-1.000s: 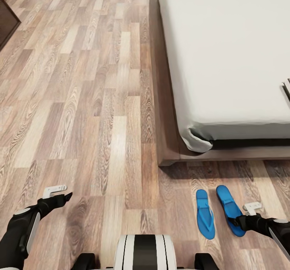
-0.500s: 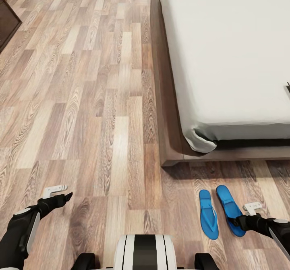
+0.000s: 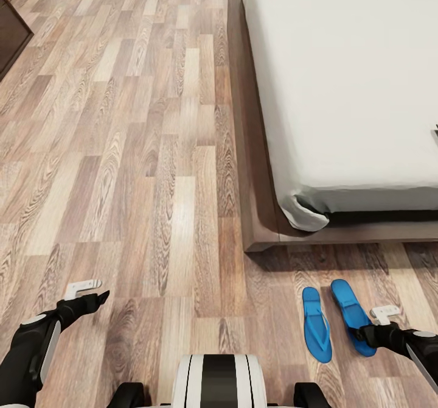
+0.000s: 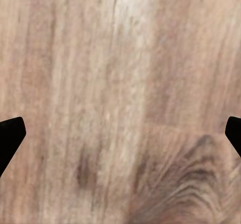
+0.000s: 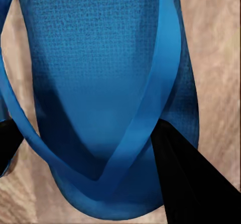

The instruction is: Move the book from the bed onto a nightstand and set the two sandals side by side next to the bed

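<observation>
A: Head view: we see the bed [image 3: 353, 79] filling the upper right, grey mattress on a dark frame, wood floor [image 3: 134, 152] everywhere else.

B: Sandals?

A: Two blue ones on the floor at lower right, just below the bed's near corner. Left sandal [image 3: 317, 323] and right sandal [image 3: 351, 316] lie side by side, close but apart, the right one angled a bit.

B: Right gripper [image 3: 360, 335]?

A: At the lower right edge, on the right sandal's near end. In the right wrist view we see that sandal [image 5: 100, 83] up close, strap looping across, one dark finger [image 5: 188, 179] lying against the sole's edge, the other at the frame edge on the opposite side. We read it as clamped on that sandal.

B: Left gripper [image 3: 100, 296]?

A: Lower left, over bare floor, well away from the sandals. In the left wrist view its fingertips [image 4: 10, 138] sit at opposite frame edges, so spread wide, nothing between them but planks [image 4: 120, 103].

B: Book?

A: A dark sliver [image 3: 435, 131] at the right edge on the mattress; too little to tell. Dark furniture [image 3: 9, 36] at upper left.
</observation>
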Available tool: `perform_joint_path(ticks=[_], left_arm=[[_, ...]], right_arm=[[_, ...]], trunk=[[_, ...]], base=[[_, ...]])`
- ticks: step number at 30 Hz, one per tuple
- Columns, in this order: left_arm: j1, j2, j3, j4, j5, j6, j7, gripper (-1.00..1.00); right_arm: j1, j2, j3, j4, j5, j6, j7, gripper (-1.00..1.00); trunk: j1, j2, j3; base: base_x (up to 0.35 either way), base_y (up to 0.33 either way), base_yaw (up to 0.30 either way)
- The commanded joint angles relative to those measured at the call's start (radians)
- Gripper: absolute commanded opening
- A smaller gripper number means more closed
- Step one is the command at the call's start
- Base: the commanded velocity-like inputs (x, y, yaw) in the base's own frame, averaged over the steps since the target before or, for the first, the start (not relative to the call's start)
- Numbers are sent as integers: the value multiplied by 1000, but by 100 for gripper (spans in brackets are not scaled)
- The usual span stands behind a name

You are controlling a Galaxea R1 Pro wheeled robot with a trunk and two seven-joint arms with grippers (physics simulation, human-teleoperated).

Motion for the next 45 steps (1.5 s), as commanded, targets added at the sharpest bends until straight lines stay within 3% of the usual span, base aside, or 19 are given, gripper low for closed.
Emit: perform_joint_path(ticks=[1, 3, 6, 25, 29, 45], left_arm=[[-1, -1, 3, -1, -10, 3, -10, 100], [-1, -4, 3, -1, -11, 3, -10, 100], [-1, -6, 3, -1, -12, 3, -10, 100], [-1, -7, 3, -1, -12, 3, -10, 100], [-1, -7, 3, -1, -12, 3, -9, 100], [-1, -7, 3, -1, -12, 2, -10, 100]], right_arm=[[0, 1, -4, -1, -2, 9, -33, -100], [0, 2, -4, -2, -2, 9, -91, -100], [0, 4, -4, -1, -2, 9, -123, -100], [0, 10, -3, -1, -2, 9, -177, -100], [0, 41, -2, -1, -1, 9, -261, -100], [0, 46, -2, -1, 0, 9, -272, -100]], trunk=[[0, 0, -1], [0, 0, -1], [0, 0, -1], [0, 0, -1], [0, 0, -1], [0, 0, -1]], base=[[0, 0, 0], [0, 0, 0], [0, 0, 0], [0, 0, 0], [0, 0, 0], [0, 51, 0]])
